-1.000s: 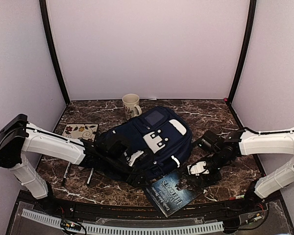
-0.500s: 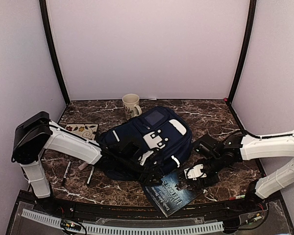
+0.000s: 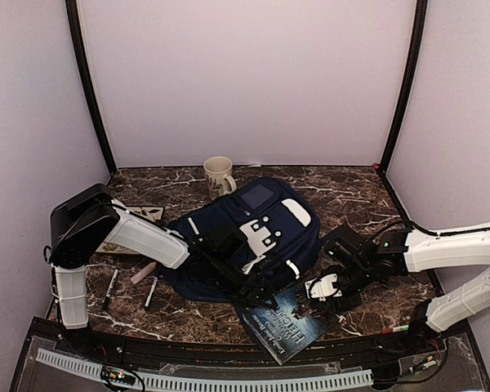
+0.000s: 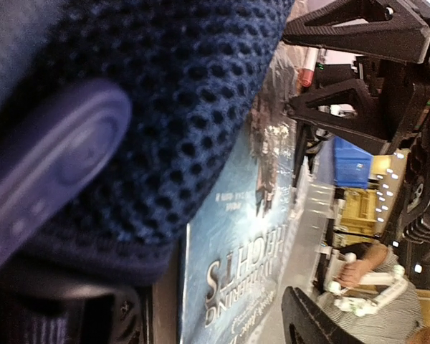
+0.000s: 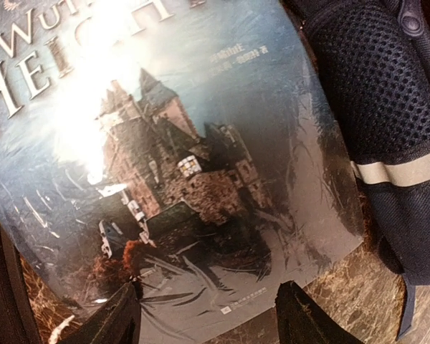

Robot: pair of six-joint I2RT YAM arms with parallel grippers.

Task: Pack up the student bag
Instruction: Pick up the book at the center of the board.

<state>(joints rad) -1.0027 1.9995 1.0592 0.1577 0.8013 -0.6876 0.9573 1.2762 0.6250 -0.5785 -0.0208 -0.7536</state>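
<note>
Mid-desk (image 3: pixel 351 192), the bag (image 3: pixel 253 233), flat, white patch up. Touching its near edge, a book (image 3: pixel 287 325), cover up. Left gripper (image 3: pixel 258 287) low at the bag's near mesh edge, beside the book, fingers apart. Right gripper (image 5: pixel 209 319) spread wide just over the book's corner, holding nothing. Behind the bag, a mug (image 3: pixel 219 175). Left of the bag, two pens (image 3: pixel 112 286).

Left gripper (image 3: pixel 260 287) lost in dark clutter at near edge of navy-blue fabric backpack (image 3: pixel 253 220); jaws unreadable. Left wrist view: backpack mesh blurred. Right wrist view: dark glossy castle-cover book (image 5: pixel 165 143) cut by top, left edges, title partial. Floral square tile (image 3: pixel 152 212) mostly behind left arm (image 3: pixel 139 237).
</note>
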